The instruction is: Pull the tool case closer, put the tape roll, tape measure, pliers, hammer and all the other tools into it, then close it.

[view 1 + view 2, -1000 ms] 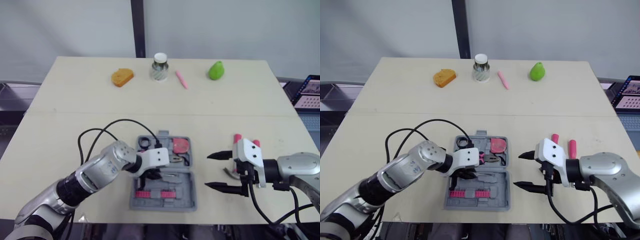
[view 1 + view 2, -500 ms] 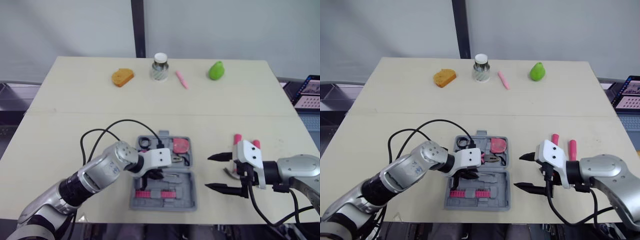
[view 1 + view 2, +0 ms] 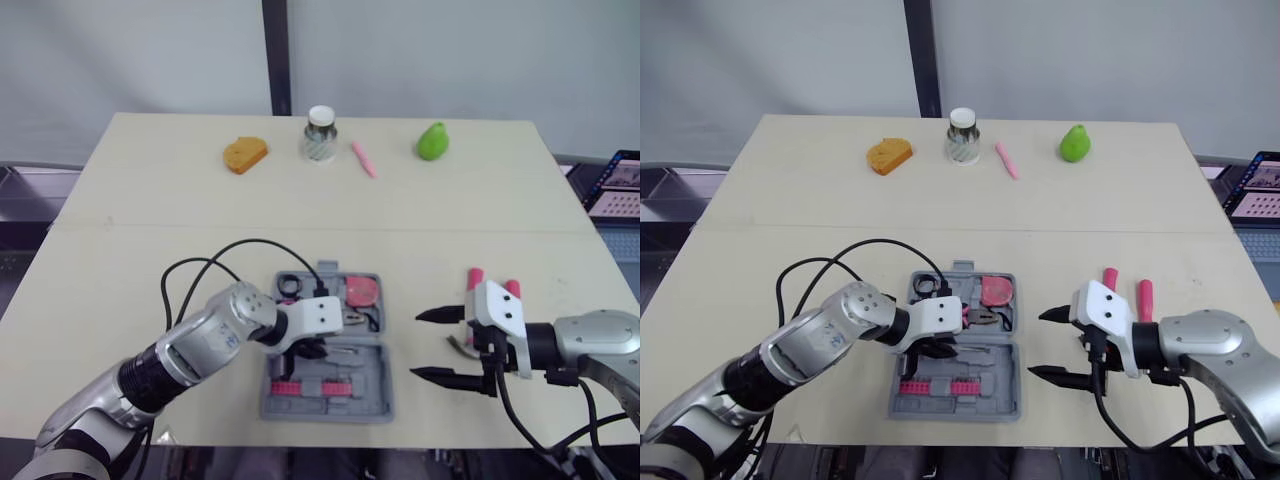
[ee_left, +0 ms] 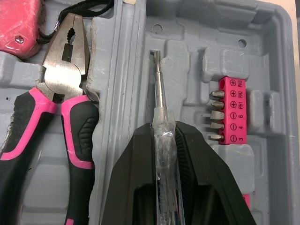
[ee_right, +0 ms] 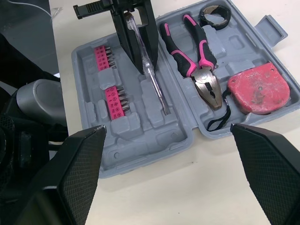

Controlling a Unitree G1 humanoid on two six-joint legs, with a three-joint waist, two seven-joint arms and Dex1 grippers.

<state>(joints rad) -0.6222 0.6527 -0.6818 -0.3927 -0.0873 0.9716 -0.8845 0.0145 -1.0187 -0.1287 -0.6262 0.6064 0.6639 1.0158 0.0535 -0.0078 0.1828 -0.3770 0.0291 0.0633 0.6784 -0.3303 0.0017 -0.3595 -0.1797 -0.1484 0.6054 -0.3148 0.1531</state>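
Note:
The grey tool case lies open near the table's front edge. Inside it are a pink tape measure, pink-handled pliers, a black tape roll and pink bit strips. My left gripper is over the case, shut on a clear-handled screwdriver whose shaft lies along a moulded slot. My right gripper stands open to the right of the case, holding nothing. Behind it on the table lies a hammer with a pink handle, partly hidden by the gripper.
Along the far side of the table sit an orange bread-shaped piece, a small jar, a pink pen and a green pear. A laptop shows past the right edge. Bare tabletop lies between the case and those items.
My left gripper has shifted slightly to the right over the case, still holding the screwdriver. The right gripper has stayed put.

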